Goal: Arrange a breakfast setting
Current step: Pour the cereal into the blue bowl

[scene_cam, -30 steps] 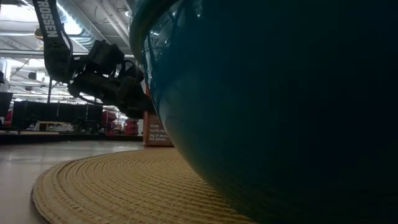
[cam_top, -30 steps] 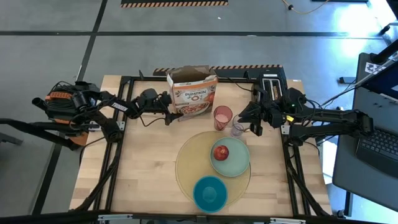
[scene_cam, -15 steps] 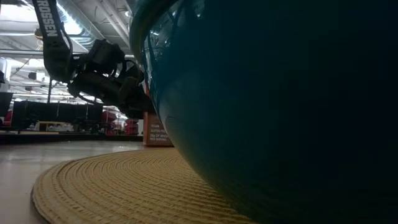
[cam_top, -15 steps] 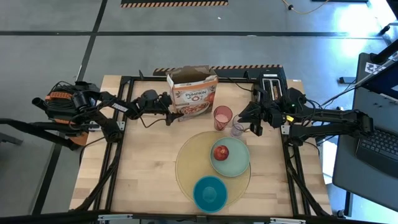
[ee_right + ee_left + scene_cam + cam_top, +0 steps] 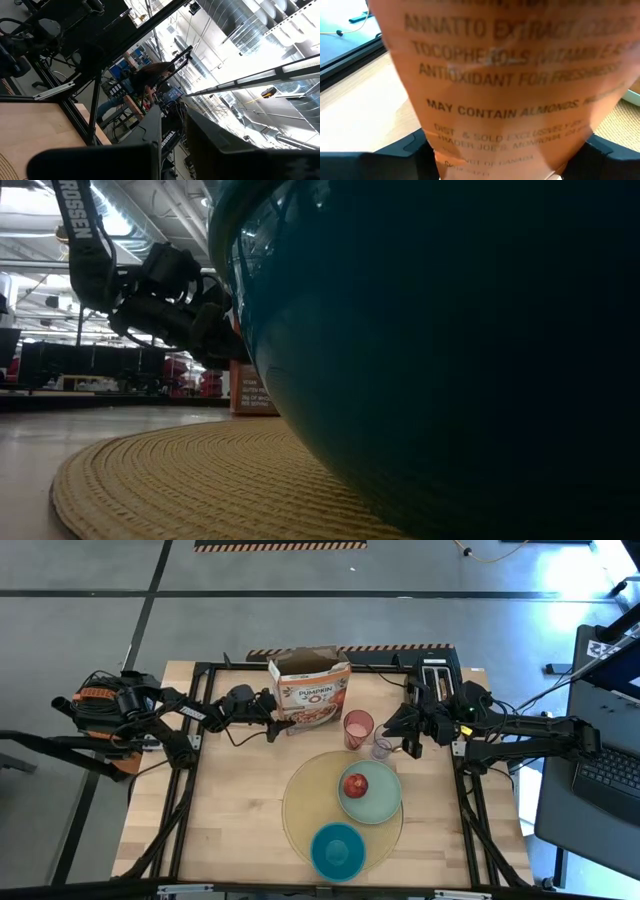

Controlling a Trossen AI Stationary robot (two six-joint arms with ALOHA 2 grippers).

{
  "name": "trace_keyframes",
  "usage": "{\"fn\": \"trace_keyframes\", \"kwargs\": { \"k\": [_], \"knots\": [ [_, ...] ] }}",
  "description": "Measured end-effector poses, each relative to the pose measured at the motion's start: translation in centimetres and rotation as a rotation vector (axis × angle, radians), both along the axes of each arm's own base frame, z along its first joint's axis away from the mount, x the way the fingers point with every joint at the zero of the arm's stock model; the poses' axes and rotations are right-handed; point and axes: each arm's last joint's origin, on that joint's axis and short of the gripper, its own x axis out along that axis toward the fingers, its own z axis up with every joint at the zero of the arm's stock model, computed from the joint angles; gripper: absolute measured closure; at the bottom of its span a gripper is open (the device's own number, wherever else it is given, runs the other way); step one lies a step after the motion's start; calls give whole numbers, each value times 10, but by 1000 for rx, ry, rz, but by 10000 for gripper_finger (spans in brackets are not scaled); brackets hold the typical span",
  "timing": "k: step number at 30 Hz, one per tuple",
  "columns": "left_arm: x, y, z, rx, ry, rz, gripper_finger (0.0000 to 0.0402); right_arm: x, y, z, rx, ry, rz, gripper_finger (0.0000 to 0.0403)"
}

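Landmark: mat [image 5: 300, 802], round, yellow, woven, on the worktop [image 5: 230, 800].
Plate: pale green plate [image 5: 376, 798] lies on the mat's far right part, its edge reaching past the mat's rim.
Apple: red apple [image 5: 355, 785] sits on the plate.
Bowl: blue bowl [image 5: 338, 850] sits on the mat's near part, just beside the plate; in the low view the bowl [image 5: 450, 350] fills most of the picture with the mat [image 5: 190, 480] under it.
Cup: pink cup [image 5: 358, 728] stands upright on the bare worktop just behind the mat's far rim.
Mug: clear mug [image 5: 382, 748] stands at the mat's far rim, just right of the cup, near the plate.
Box: cereal box [image 5: 310, 690], top flaps open, stands well behind the mat, left of the cup.
My left tool: my left tool [image 5: 272, 715] is at the box's left side, behind and left of the mat; in the left wrist view the box's [image 5: 510, 85] orange side panel sits between my fingers [image 5: 395, 152], which are still well open, so I cannot tell that I have hold of the box.
My right tool: my right tool [image 5: 392, 730] is just right of the mug, behind the mat's far right rim; it is nearly closed and does not touch the mug.
Room: a person [image 5: 150, 82] shows far behind the worktop in the right wrist view.
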Motion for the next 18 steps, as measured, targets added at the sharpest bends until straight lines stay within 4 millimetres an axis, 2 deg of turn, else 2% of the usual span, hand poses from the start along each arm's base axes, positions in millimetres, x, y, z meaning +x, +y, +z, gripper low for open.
{"fn": "trace_keyframes", "kwargs": {
  "k": [18],
  "knots": [
    [0,0,-1,25,20,-15,128,0,0,0,0,1,0,346]
  ]
}}
